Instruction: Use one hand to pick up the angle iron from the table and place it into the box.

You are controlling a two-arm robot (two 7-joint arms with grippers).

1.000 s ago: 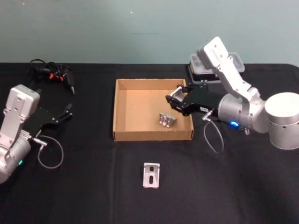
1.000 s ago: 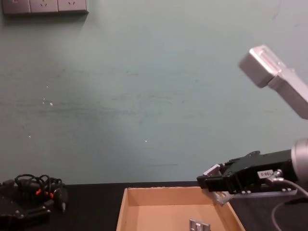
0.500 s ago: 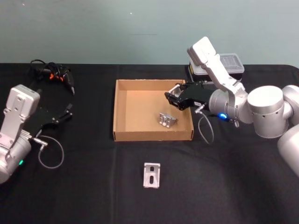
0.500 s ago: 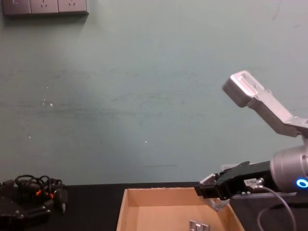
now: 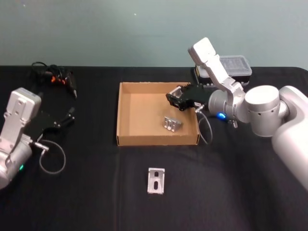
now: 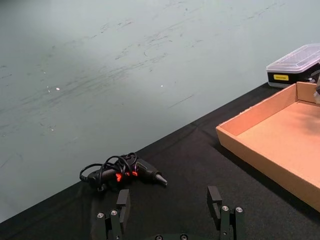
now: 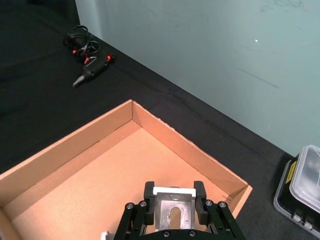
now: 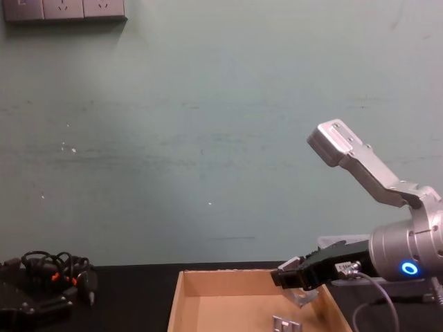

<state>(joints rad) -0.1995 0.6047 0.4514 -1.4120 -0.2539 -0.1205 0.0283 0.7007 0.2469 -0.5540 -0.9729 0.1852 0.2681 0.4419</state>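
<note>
Silver angle iron (image 7: 172, 211) partly hidden by the fingers of the black right gripper (image 7: 174, 190); tan cardboard box (image 8: 221, 283) cut off by chest view's lower edge; clear-lidded black plastic case (image 5: 234, 64) partly behind the silver-grey right arm (image 5: 215, 69).

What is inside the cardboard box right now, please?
One angle iron lies on the box floor near the right wall. Above the box, the right gripper is shut on a second angle iron, covering the floor beneath.

— What's lying at the far left?
— You've got a black pistol-shaped tool (image 5: 70, 83) on its side there, with orange marks near its cable (image 5: 41, 70), which is bunched in a tangle behind it.
— And at the far right?
— A black case (image 5: 236, 64) with a clear lid and a yellow label (image 6: 280, 77), close to the teal wall (image 8: 208, 138). Wall sockets (image 8: 64, 9) sit high up on the left.
</note>
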